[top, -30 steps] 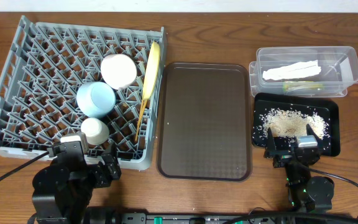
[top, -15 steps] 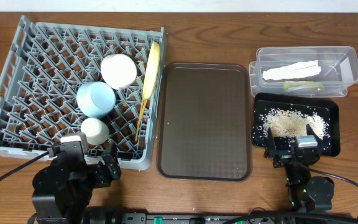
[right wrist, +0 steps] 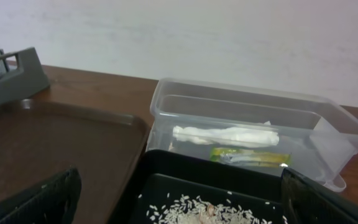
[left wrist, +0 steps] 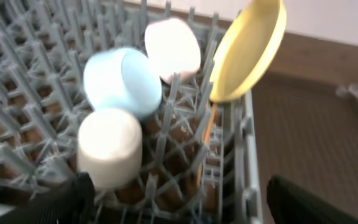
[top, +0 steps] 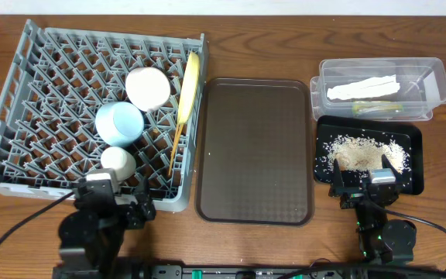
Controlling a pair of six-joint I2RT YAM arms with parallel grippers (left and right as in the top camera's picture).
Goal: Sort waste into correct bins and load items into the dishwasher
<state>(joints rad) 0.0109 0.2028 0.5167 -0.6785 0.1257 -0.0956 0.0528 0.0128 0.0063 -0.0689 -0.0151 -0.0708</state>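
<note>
The grey dish rack (top: 22, 93) holds a white bowl (top: 147, 87), a light blue bowl (top: 119, 123), a small white cup (top: 118, 163), a yellow plate (top: 188, 87) on edge and chopsticks (top: 176, 143). The clear tub (top: 436, 81) holds the white napkin (top: 362, 88) and the green-orange wrapper (top: 376, 108). The black tray (top: 413, 139) holds rice scraps (top: 360, 153). My left gripper (top: 114, 203) is open and empty at the rack's near edge, just in front of the cup (left wrist: 109, 148). My right gripper (top: 362, 186) is open and empty over the black tray's near edge.
A large brown serving tray (top: 255, 149) lies between the rack and the bins. The wooden table's (top: 254, 46) far edge runs along the top, with a white wall behind in the right wrist view.
My left arm has shifted a little to the right along the rack's near edge. The right arm and all objects have not moved.
</note>
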